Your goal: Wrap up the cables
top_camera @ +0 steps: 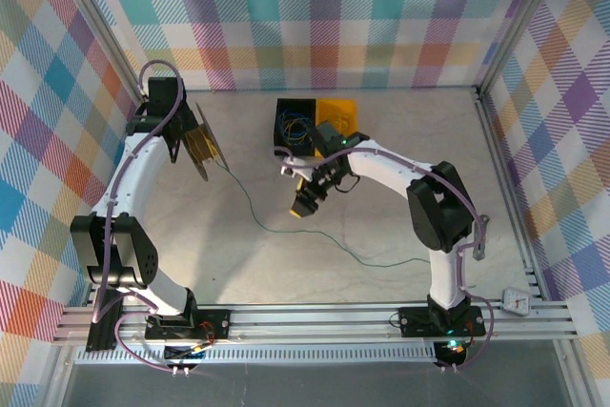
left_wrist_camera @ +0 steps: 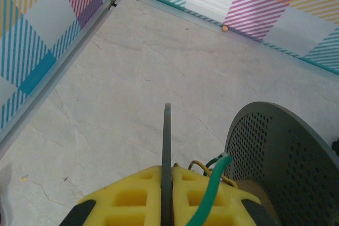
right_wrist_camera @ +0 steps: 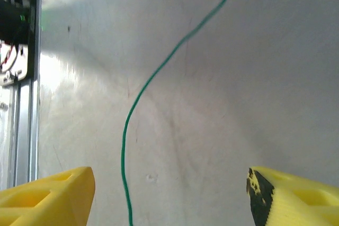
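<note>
The left gripper (left_wrist_camera: pixel 167 189) is squeezing shut on a thin edge of the black spool (left_wrist_camera: pixel 280 157), and the green cable (left_wrist_camera: pixel 209 191) is coming off it. The cable is lying in a long wiggly line across the table (top_camera: pixel 286 278), passing below the wide-open fingers (right_wrist_camera: pixel 47 194) of the right gripper (right_wrist_camera: pixel 169 197).

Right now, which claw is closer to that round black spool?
Left. The left gripper is shut on one flange of the spool; the right gripper hangs open off to the spool's right, over the green cable.
</note>
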You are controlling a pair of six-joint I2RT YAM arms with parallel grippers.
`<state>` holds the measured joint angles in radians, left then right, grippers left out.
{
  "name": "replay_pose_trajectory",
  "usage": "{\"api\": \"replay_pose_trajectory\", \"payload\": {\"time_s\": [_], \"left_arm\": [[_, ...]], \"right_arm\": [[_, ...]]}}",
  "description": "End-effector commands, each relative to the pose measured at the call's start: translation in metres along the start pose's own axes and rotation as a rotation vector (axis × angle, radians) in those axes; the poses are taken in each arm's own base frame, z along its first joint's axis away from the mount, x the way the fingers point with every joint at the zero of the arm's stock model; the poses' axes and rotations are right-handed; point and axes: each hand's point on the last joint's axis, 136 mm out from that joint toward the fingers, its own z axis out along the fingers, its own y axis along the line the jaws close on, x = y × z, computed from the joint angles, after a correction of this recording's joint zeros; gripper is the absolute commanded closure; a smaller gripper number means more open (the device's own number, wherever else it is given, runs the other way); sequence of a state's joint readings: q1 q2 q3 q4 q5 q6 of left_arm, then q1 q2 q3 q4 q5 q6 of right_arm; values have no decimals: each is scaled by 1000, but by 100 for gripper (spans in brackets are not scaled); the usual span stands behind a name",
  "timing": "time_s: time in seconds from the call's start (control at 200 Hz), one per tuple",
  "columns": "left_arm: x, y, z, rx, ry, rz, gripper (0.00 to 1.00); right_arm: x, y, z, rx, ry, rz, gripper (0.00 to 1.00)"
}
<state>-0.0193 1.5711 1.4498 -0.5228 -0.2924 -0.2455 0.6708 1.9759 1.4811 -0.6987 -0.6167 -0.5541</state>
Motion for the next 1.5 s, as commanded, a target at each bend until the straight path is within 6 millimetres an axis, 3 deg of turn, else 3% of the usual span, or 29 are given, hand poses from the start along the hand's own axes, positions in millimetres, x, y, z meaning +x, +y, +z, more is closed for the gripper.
{"api": "replay_pose_trajectory", "payload": {"time_s": [0.0, 0.24, 0.395, 0.6, 0.71, 0.745, 0.93, 1.2, 1.375, 1.495], "left_arm": [[-25, -15, -8, 59, -68, -22, 100], [-24, -16, -6, 58, -58, -16, 100], [-25, -16, -6, 59, -58, -13, 100], [-26, -19, -6, 72, -47, 1, 100], [-24, -23, -2, 90, -25, 7, 100], [-22, -25, 0, 96, -20, 10, 100], [-17, -30, 7, 117, 8, 24, 100], [-5, -37, 11, 136, 56, 56, 100], [24, -63, 9, 201, 153, 186, 100], [52, -88, -1, 250, 205, 322, 100]], "right_arm": [[11, 15, 16, -67, -12, 26, 25], [34, 39, 35, -129, 33, 60, 28], [45, 43, 47, -124, 78, 79, 35], [54, 35, 50, -59, 133, 121, 70], [49, 34, 37, -19, 150, 96, 100], [45, 34, 32, 0, 149, 81, 100], [0, 49, -15, 74, 76, -52, 100], [-102, 104, -112, 180, -180, -434, 100], [-167, 132, -159, 238, -391, -671, 100], [-210, 123, -173, 318, -493, -754, 100]]}}
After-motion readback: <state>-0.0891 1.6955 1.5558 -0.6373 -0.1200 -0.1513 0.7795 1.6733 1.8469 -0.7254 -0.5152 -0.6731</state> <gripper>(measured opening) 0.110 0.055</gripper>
